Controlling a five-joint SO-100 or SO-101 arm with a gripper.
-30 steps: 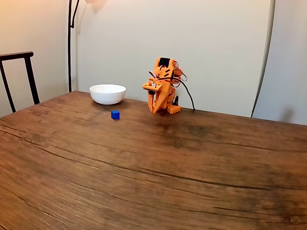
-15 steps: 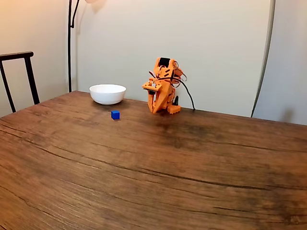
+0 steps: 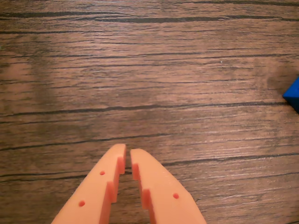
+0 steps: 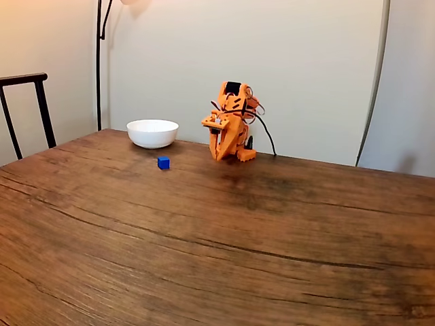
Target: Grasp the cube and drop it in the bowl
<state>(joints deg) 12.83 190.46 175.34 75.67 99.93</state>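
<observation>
At wrist view's right edge, cube [image 3: 293, 94] half cropped.

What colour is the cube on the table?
Bright blue; the cube shows best in the fixed view.

A home room, probably a dining room, is suggested. A large wooden table [image 4: 224, 231] with a strong dark grain is seen, and a dark chair [image 4: 27, 109] is placed at its left end in the fixed view. Plain pale walls [image 4: 299, 61] and a thin floor lamp pole [image 4: 99, 64] are seen behind.
</observation>
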